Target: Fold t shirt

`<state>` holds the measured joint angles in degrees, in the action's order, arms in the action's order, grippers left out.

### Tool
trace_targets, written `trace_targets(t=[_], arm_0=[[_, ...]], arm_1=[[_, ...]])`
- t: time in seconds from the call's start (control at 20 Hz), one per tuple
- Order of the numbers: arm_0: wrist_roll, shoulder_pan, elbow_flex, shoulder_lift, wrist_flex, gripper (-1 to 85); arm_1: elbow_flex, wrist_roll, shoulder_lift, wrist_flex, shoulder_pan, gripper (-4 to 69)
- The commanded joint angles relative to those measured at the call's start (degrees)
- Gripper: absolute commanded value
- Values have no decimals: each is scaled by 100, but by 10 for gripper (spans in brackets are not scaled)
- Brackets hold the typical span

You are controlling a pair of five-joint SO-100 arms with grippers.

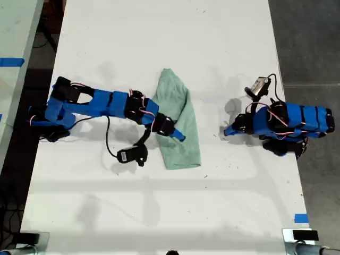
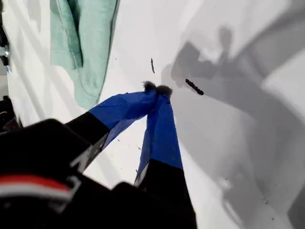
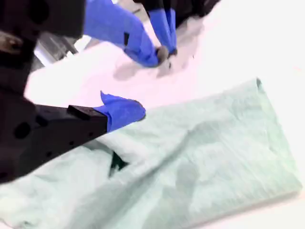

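Note:
The pale mint-green t shirt lies as a long, rumpled strip in the middle of the white table. In the second wrist view the t shirt fills the lower part, creased along its length. My second gripper, on the arm at the exterior view's left, hovers open over the shirt's middle. Both of its blue-tipped fingers show, just above the cloth. My first gripper, at the exterior view's right, rests shut on bare table, apart from the t shirt and holding nothing.
A black cable end with a small black part lies on the table near the second arm. Blue tape marks the table's edge at the exterior view's lower right. A second table stands at the exterior view's left, with dark floor beyond the right edge.

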<state>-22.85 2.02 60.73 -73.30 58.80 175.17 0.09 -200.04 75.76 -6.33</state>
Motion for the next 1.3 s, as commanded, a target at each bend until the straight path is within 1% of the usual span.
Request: trace_targets(t=[0.0, 0.05, 0.1, 0.2, 0.3, 0.35, 0.4, 0.5, 0.65, 0.75, 0.8, 0.85, 0.95, 1.1, 1.25], arm_0=[[-202, 26, 281, -2083, 360, -2], [-176, 79, 940, -2909, 255, -2], [-105, 141, 1978, -3876, -79, -2], [123, 422, 4922, -6398, -1204, -1], [308, 923, 7778, -9299, -1749, 21], [237, 993, 8903, -10714, -1942, -2], [114, 940, 9738, -11733, -1960, -2], [149, 861, 11206, -13359, -1846, -2], [114, 782, 11716, -13333, -1925, -2], [185, 940, 12296, -13342, -1775, -2], [413, 1134, 12217, -13342, -1301, -2], [422, 1187, 12041, -13342, -958, -2], [721, 1327, 12120, -13342, -870, -2], [826, 1301, 12138, -13342, -817, -2], [1028, 1371, 12199, -13342, -782, -2]], arm_1=[[308, -97, -88, -220, 44, -15], [308, -97, -88, -220, 44, -15], [308, -97, -88, -220, 44, -15], [308, -97, -88, -220, 44, -15], [308, -97, -88, -220, 35, -15], [308, -97, -88, -220, 18, -15], [308, -97, -88, -220, -9, -15], [308, -88, -88, -220, -44, -15], [308, -53, -88, -211, -53, -15], [308, -53, -88, -211, -105, -15], [308, -35, -88, -211, -97, -15], [308, -18, -88, -202, -88, -15], [308, -9, -88, -193, -79, -15], [308, 35, -88, -176, -88, -15], [308, 413, -88, -53, -132, -15]])
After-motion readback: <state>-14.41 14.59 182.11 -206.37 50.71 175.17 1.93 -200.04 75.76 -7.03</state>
